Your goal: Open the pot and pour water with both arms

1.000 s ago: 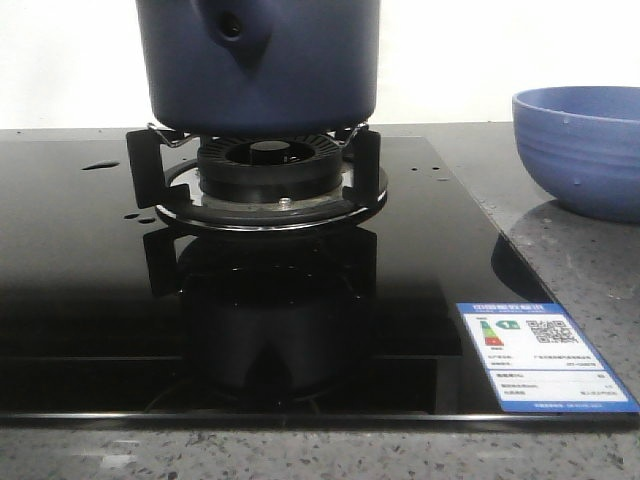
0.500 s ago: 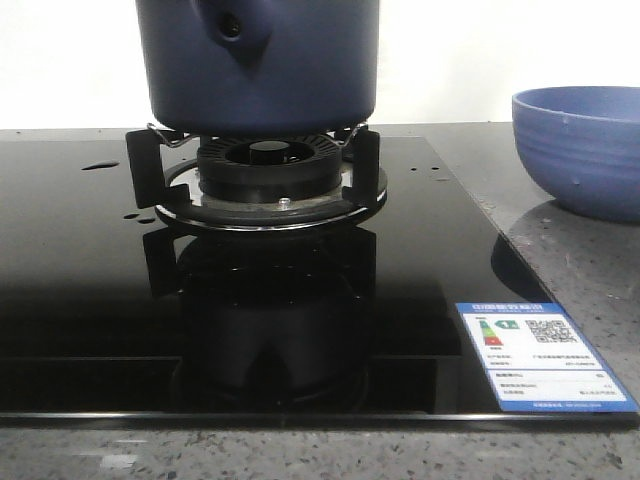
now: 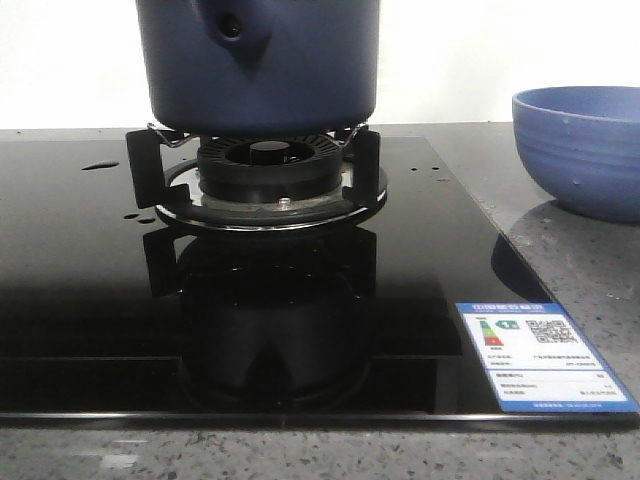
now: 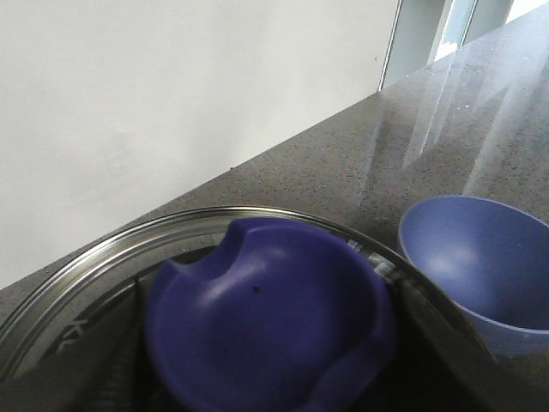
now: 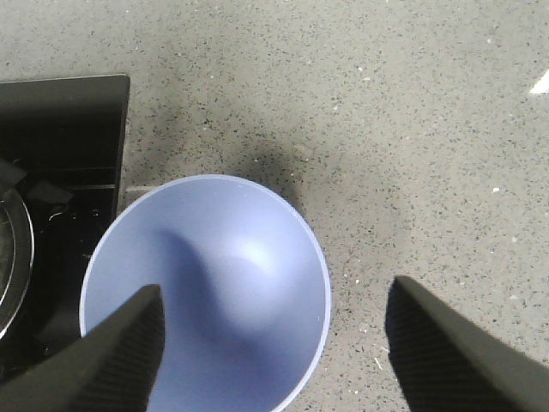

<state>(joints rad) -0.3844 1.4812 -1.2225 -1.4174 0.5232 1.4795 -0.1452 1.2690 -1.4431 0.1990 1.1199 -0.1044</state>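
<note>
- The matte navy pot (image 3: 258, 65) is seated on the burner grate (image 3: 255, 170) at 12 o'clock, its top cropped.
- The ribbed blue bowl (image 3: 580, 150) is cut off at 3 o'clock.
- The right gripper (image 5: 274, 343) is spread wide; the left gripper's state cannot be told.

We look down on a light blue bowl (image 5: 206, 292) standing on the speckled grey table (image 5: 386, 112), its inside empty and smooth. Our right gripper (image 5: 274, 356) hangs above it with its two dark fingers (image 5: 120, 356) spread wide, one over the bowl's rim and the other over bare table beside it. The black glass stove (image 5: 60, 129) lies just beside the bowl, with a metal ring (image 5: 13, 249) at its edge.
</note>
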